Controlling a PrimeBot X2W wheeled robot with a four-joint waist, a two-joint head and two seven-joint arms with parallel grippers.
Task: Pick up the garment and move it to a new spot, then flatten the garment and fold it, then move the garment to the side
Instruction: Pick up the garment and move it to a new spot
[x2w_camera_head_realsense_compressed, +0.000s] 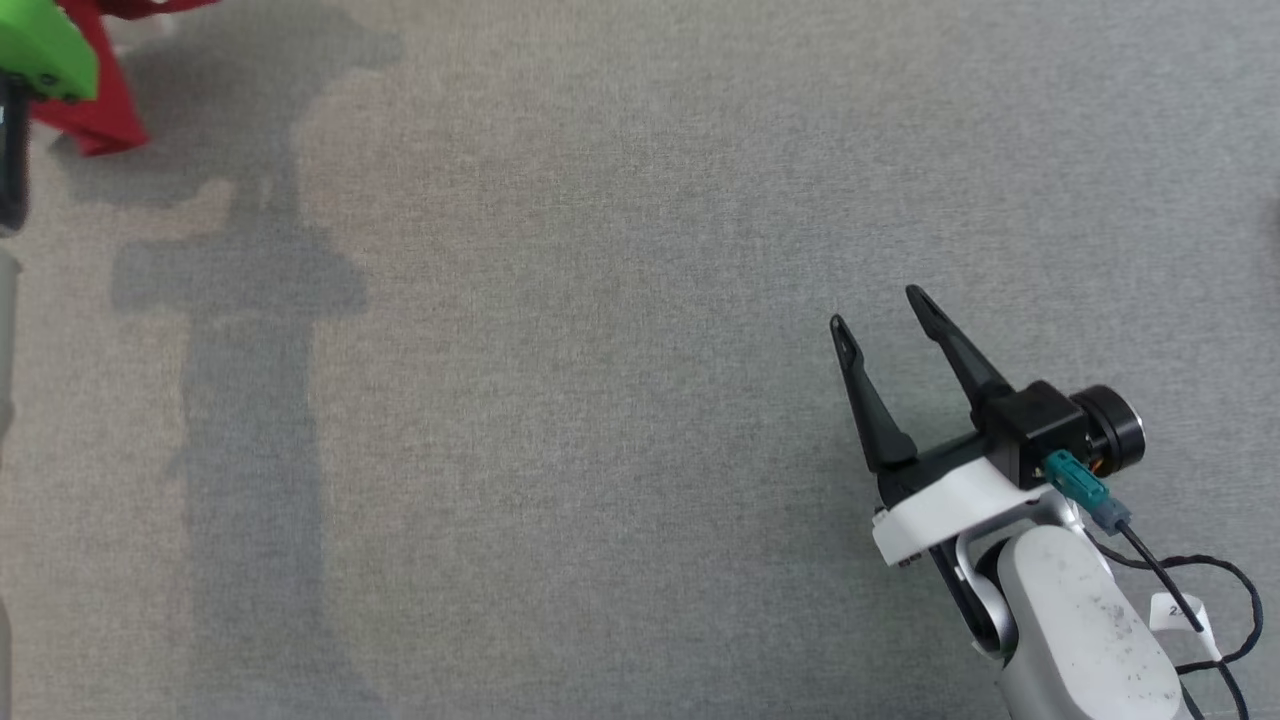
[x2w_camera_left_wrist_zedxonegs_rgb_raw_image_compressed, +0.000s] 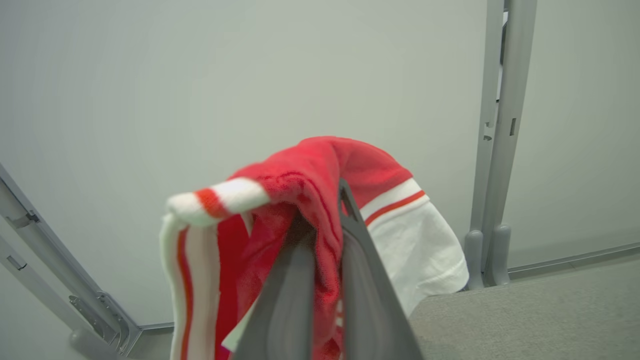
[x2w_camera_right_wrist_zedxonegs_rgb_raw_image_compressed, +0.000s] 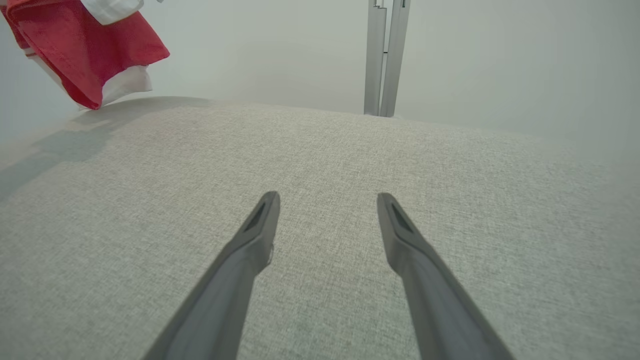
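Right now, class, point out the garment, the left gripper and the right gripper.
garment (x2w_camera_left_wrist_zedxonegs_rgb_raw_image_compressed: 370, 165): left wrist view, red upper fold.
left gripper (x2w_camera_left_wrist_zedxonegs_rgb_raw_image_compressed: 322, 210): left wrist view, midway between fingertips.
right gripper (x2w_camera_head_realsense_compressed: 877, 305): head view, midway between fingertips.

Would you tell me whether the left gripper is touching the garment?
Touching. The left wrist view shows the left gripper shut on a fold of the garment, with red cloth pinched between its fingers.
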